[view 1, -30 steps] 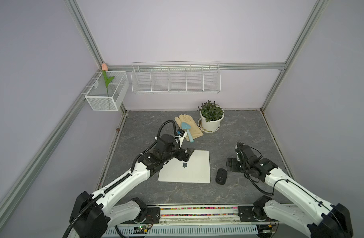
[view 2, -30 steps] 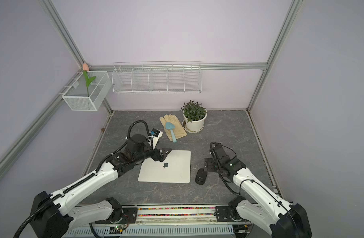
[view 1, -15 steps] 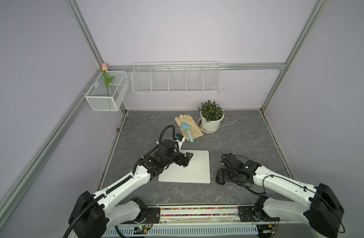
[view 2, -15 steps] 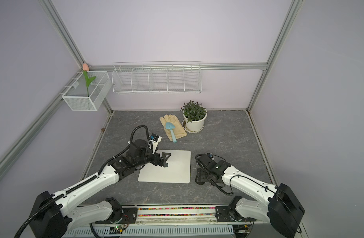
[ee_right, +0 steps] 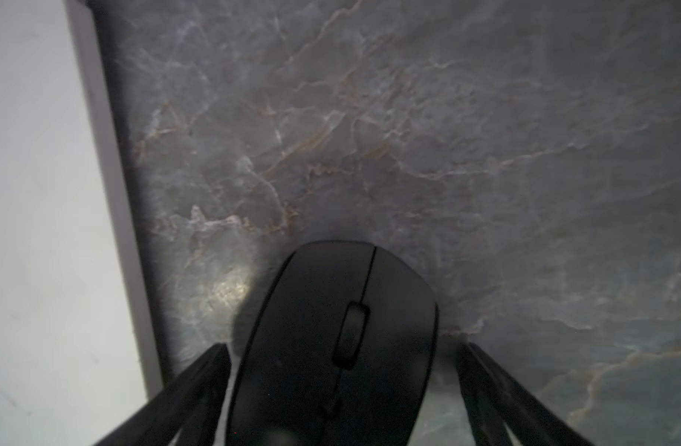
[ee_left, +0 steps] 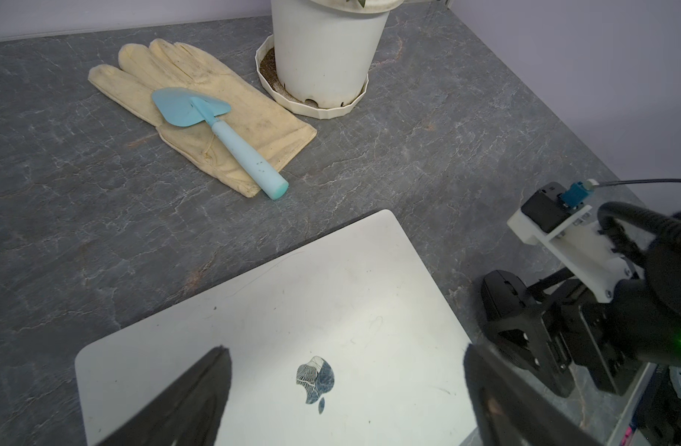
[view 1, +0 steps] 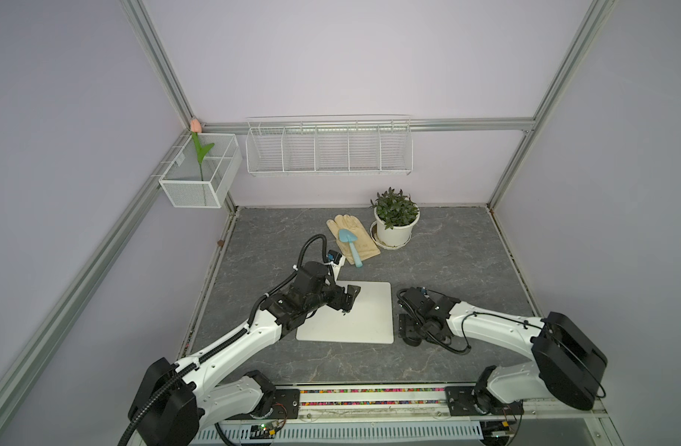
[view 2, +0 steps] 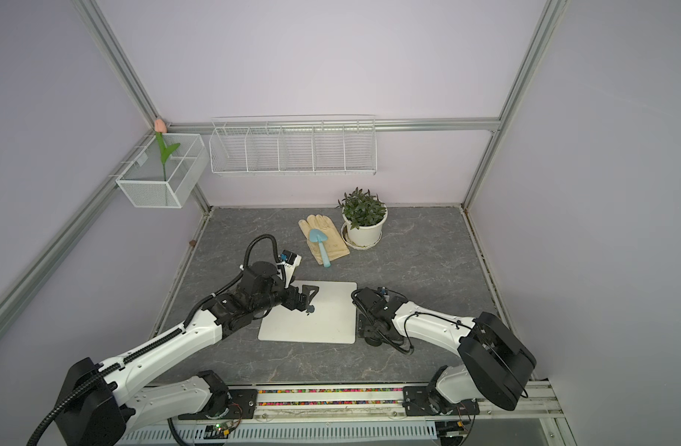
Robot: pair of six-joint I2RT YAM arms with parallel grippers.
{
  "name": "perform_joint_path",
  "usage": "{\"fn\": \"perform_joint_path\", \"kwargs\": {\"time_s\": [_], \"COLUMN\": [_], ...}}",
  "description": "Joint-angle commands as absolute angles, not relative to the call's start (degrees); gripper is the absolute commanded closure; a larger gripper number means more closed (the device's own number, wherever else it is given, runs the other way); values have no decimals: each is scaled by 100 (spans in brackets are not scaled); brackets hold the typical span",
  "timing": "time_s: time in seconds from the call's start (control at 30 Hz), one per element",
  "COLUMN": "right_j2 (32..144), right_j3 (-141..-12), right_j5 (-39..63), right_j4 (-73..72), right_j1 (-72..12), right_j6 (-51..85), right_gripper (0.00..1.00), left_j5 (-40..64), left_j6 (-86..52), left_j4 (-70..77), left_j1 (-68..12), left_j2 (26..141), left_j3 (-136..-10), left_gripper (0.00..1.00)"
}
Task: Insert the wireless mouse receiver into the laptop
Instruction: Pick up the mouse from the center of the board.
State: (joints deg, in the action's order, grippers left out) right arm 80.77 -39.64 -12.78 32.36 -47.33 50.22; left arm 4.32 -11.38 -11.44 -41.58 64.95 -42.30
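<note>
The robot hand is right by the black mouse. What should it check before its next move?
1. Right end effector open: ok, jaws stand wide.
2. Mouse between its jaws: ok, a gap shows on each side.
3. Mouse gripped: not ok, not yet.
4. Left end effector open and empty over the laptop: ok.
5. Laptop shut and flat on the table: ok.
6. Receiver and laptop port in sight: cannot tell, neither shows in any view.
</note>
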Motion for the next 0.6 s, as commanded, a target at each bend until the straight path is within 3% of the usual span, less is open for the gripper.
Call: {"fn": "perform_joint_path", "kwargs": {"time_s": [0.0,0.33,0.57], "right_j2": [8190,7607,6158], "right_j3": [-3969,-3660,-3184], "right_j5": [-1383,-1341,-1173], "right_j4": [3164,2951,2055], "right_j1": [-4814,-4920,-4920], "right_j6": [5539,5155,3850], "right_gripper": [12,41,45], "left_j5": [394,593,1755], "left_j6": [-1202,-1237,-1667], "left_j4": [-1187,-1203,-1501], "left_j1": [-4175,-4175,-4175], "left_j2": [6571,6636,6864], "left_j3": [-4276,-4350,-4711], "left_gripper": [4,4,4]}}
